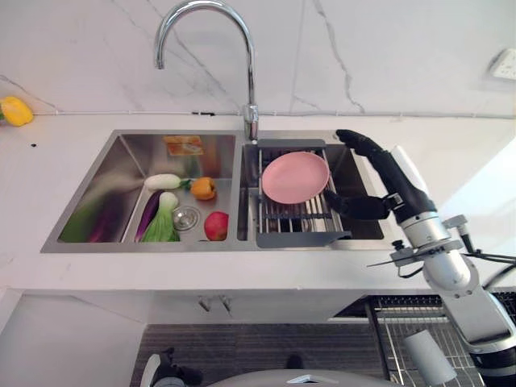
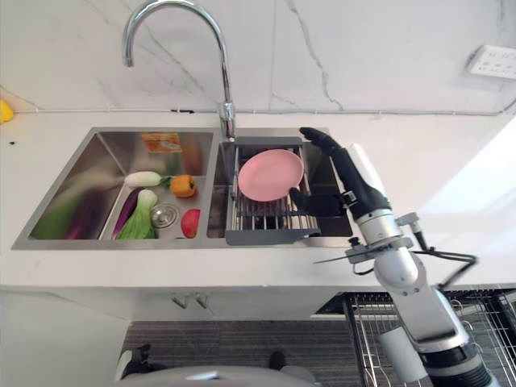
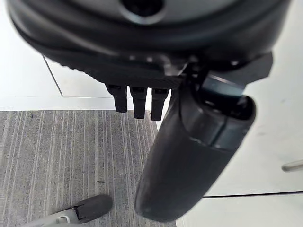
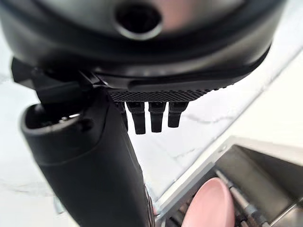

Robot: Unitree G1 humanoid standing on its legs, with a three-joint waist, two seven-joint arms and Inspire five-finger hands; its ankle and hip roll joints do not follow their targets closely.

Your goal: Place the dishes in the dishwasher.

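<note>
The round pink plate lies on the grey wire rack in the steel sink's right basin; the right hand, fingers spread, hovers just beside it.

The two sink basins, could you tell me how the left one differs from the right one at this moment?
The left basin holds vegetables and fruit lying loose on its floor; the right basin holds a dish rack carrying a pink plate. The right hand hangs open over the right basin beside the plate, with no hand at the left basin. Both are steel, side by side in one white counter.
</note>
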